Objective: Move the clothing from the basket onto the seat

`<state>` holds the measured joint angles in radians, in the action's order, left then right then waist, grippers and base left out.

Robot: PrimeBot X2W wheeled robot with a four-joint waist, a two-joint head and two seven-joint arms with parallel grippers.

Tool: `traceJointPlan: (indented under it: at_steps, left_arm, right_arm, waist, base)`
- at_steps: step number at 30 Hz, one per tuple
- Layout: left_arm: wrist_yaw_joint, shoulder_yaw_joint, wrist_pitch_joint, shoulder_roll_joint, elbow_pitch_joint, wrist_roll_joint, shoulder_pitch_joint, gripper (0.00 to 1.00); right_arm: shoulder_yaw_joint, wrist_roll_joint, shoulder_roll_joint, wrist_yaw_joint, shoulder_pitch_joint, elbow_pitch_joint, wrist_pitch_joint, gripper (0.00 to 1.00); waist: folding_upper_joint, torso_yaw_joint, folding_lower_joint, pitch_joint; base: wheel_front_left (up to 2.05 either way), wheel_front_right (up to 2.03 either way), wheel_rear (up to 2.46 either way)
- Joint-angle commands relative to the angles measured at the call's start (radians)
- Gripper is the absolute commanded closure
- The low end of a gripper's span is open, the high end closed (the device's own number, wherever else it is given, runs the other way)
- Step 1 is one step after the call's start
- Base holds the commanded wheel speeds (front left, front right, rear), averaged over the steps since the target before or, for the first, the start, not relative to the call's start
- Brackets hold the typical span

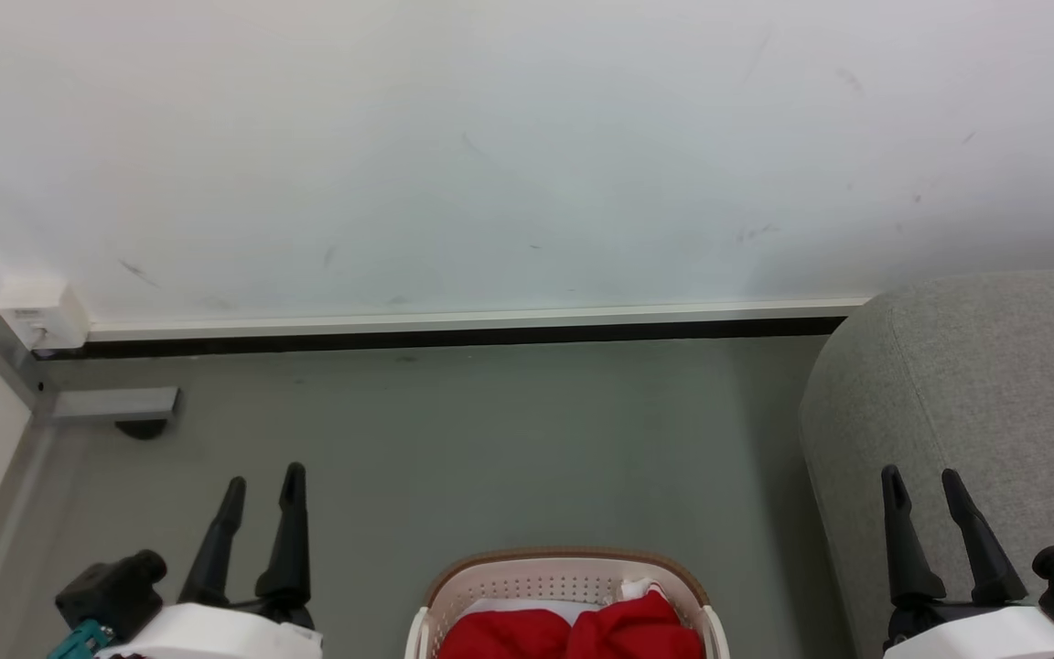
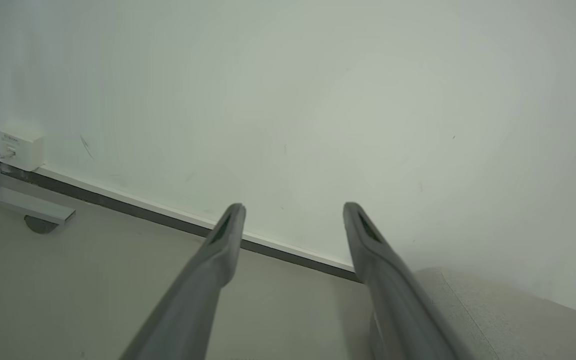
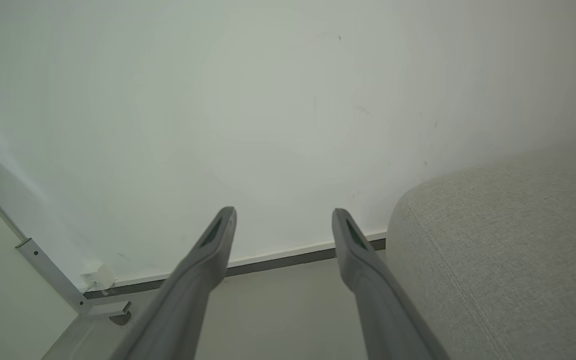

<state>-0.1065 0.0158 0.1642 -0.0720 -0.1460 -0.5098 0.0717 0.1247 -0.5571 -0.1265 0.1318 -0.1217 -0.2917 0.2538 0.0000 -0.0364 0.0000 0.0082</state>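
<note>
- The basket (image 1: 566, 569) is sitting on the grey floor (image 1: 490, 439), well back from the floor's far edge, where a dark skirting strip (image 1: 472, 333) is running along the foot of the white wall (image 1: 490, 137).
- The clothing (image 1: 573, 636) is lying inside the basket as bunched red folds, with a little white trim showing at its top right. A bit of white cloth is showing between the red folds and the bare far wall of the basket.
- The seat (image 1: 994, 384) is standing to the right of the basket with a strip of bare floor between them. Its rounded corner is reaching back to the floor's far edge at the wall.
- The left gripper (image 1: 265, 478) is hovering over the floor to the left of the basket. Its two dark fingers are standing spread apart and holding nothing. In the left wrist view, the left gripper (image 2: 294, 207) is pointing at the wall with a wide gap between its fingers, and the seat (image 2: 493, 310) is showing at the lower right.
- The right gripper (image 1: 920, 476) is hanging in front of the seat's left flank. Its fingers are likewise spread and empty. The right wrist view is showing the right gripper (image 3: 283, 211) parted, with the seat (image 3: 508, 250) just to its right.
- At the floor's far left corner, a white socket box (image 1: 42, 316) is sitting on the wall above a grey metal frame foot (image 1: 115, 403).
</note>
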Motion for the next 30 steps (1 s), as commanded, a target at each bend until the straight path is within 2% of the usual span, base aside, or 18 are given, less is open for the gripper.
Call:
traceJointPlan:
  at_steps: [1,30]
  left_arm:
    - [-0.006,0.004,0.015,-0.01,0.005,0.036,0.003,0.0]
    - [-0.019,0.026,0.074,-0.014,-0.009,0.255,0.006,0.0]
  right_arm:
    - [-0.009,0.042,0.002,-0.001,-0.024,-0.006,0.004,0.0]
    - [-0.029,0.304,0.053,-0.002,-0.035,-0.045,0.009,0.0]
  waist:
    - [0.0,-0.001,0.0,0.0]
    - [0.0,-0.012,0.0,-0.003]
  base:
    - [0.0,0.0,0.0]
    - [0.0,0.0,0.0]
